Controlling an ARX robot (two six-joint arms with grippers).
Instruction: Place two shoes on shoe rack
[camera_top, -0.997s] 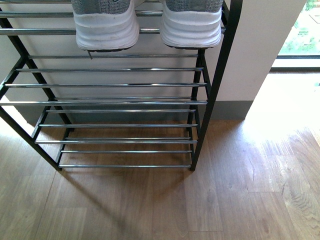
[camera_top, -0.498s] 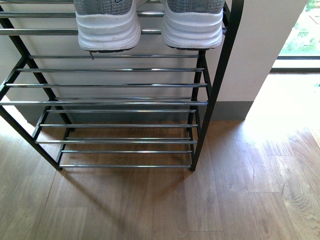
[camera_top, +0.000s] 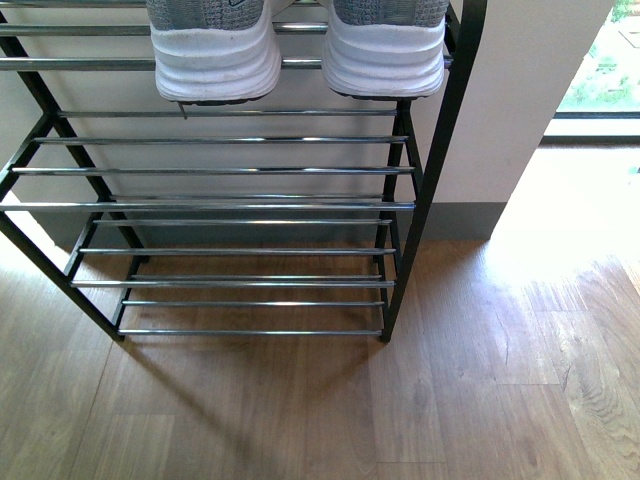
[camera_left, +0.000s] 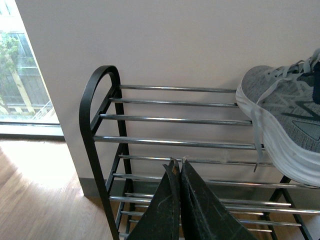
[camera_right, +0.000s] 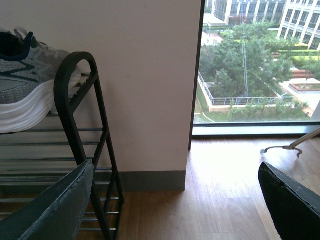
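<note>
Grey sneakers (camera_top: 214, 48): both sit side by side on an upper tier of the shoe rack (camera_top: 240, 205), toes to the wall and white heels facing out.
Lower tiers: bare chrome rods down to the wooden floor (camera_top: 480, 380).
Slide sandals: not visible in any view, so I cannot say where they are.
Left gripper (camera_left: 177, 163): pressed closed with the fingertips meeting, holding nothing. It hangs in front of the rack near the toe of one sneaker.
Right gripper (camera_right: 175, 167): spread wide and empty, off the rack's end by the window.
Risk, heels: both heels jut past the front rod, so a brush from an arm could tip a sneaker off.
Risk, lace (camera_left: 256, 145): a loose lace dangles between the rods and could snag a gripper reaching into the tier below.
Risk, rods: gaps between the rods could let a badly centred shoe tilt or drop through.
Writing: none is readable. There is a dark mark at one heel's top edge and a dark zigzag on the side, with no legible brand.
</note>
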